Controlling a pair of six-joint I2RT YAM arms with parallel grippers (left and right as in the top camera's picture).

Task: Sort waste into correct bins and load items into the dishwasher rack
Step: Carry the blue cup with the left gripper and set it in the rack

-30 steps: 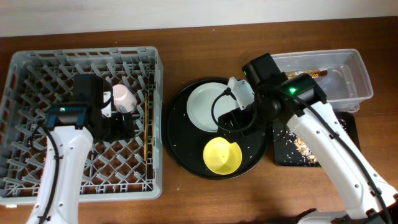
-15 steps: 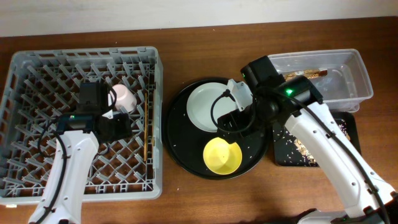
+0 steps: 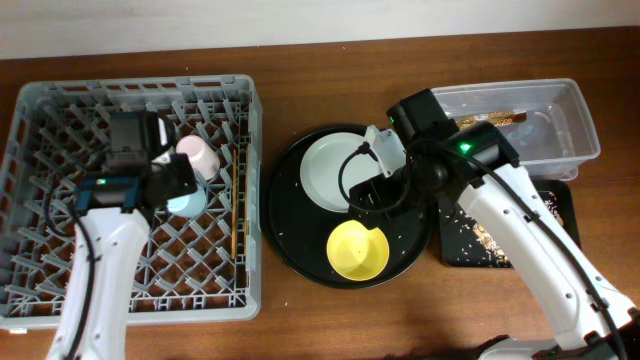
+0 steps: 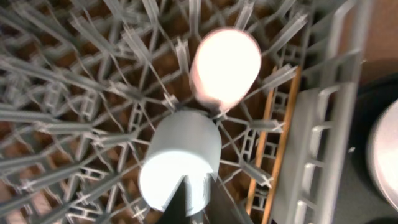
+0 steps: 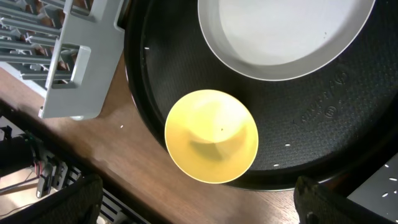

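Small light-blue plastic cup (image 4: 180, 149) just ahead of left pincer (image 4: 186, 186), tilted among upright pegs of large grey lattice plastic rack (image 3: 130, 92). Left pincer closed tight, tips together, gripping nothing. Small glossy pink cup (image 4: 225, 62) beyond blue one, touching it. Thin wooden chopsticks (image 4: 275, 134) right of pincer, along rack wall. Right pincer (image 5: 199, 190) spread wide above smooth yellow round bowl (image 5: 211, 135). Pale grey-white round plate (image 5: 286, 31) farther ahead. Both on large round black tray (image 5: 348, 124).
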